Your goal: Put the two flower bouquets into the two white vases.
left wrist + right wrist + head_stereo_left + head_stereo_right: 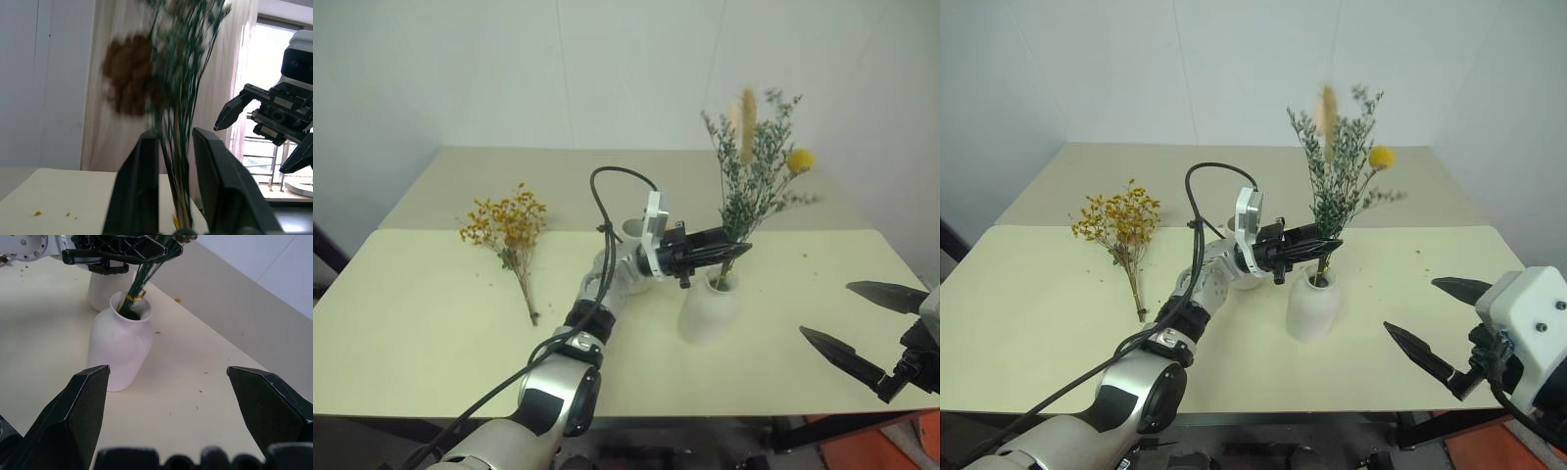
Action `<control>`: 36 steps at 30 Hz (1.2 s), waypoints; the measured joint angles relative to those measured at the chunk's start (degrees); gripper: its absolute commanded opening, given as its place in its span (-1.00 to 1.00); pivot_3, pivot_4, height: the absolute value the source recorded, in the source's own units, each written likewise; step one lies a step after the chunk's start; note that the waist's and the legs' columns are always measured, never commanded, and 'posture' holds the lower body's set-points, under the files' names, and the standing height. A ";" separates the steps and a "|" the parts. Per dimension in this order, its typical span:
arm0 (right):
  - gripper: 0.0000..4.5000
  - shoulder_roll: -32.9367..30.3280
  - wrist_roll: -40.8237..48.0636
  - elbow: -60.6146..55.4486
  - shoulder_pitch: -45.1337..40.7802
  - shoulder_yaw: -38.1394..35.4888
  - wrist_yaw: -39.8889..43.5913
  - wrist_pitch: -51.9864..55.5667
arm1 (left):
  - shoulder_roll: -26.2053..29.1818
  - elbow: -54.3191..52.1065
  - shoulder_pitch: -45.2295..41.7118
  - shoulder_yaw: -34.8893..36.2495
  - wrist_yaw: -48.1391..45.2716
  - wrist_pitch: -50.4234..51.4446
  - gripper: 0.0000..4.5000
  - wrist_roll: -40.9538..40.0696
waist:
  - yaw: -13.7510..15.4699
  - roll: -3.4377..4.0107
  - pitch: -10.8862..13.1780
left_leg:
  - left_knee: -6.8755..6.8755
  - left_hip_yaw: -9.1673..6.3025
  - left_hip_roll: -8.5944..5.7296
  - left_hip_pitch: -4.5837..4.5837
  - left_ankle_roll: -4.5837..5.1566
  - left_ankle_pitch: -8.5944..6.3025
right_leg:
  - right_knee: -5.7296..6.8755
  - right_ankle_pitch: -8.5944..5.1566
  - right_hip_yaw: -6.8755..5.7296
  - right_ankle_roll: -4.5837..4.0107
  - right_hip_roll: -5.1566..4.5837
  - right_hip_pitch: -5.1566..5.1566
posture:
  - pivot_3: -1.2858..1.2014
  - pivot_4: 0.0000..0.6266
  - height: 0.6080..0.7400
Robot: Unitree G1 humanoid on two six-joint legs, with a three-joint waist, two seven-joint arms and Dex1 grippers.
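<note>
The right gripper (1435, 328) stands wide open nearest, beyond it the left gripper (729, 247) straddles, fingers parted, the grey-green bouquet (756, 176) standing in the bell vase (708, 308), while the yellow-orange bouquet (509, 230) lies on the table (411, 323).

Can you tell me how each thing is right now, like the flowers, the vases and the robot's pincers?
Green bouquet: upright, stems down in the short vase.
Short vase: standing, holds the green bouquet.
Tall vase: standing behind the left arm, mostly hidden.
Yellow bouquet: lying flat on the table.
Left pincer: fingers parted around the green stems.
Right pincer: open, holding nothing.
</note>
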 measured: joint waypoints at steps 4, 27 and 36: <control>1.00 -0.07 -0.10 0.56 -0.50 1.15 0.06 -0.24 | 0.68 -3.54 3.12 -0.58 -0.48 0.37 0.54 -0.23 | -0.05 0.02 -0.01 | 0.00 0.00 0.01 0.04 0.01 -0.01 | 0.01 0.01 0.00 -0.01 0.00 0.03 | 0.03 -0.52 1.00; 1.00 -1.24 -4.72 4.72 -5.89 8.68 1.80 -2.53 | 6.44 -17.70 10.32 -7.82 6.39 0.04 0.98 5.77 | 0.49 0.06 -0.04 | 0.03 -0.04 0.02 0.25 0.02 -0.01 | -0.04 -0.01 -0.05 0.02 0.00 0.32 | 0.03 -0.52 1.00; 1.00 -1.24 -5.27 4.80 -6.15 8.67 1.84 -2.53 | 9.27 -21.44 9.66 -6.98 4.75 4.29 0.98 2.25 | 0.36 0.07 -0.04 | 0.02 -0.03 0.04 0.24 0.03 -0.02 | -0.05 -0.01 -0.06 0.02 0.00 0.31 | 0.03 -0.52 1.00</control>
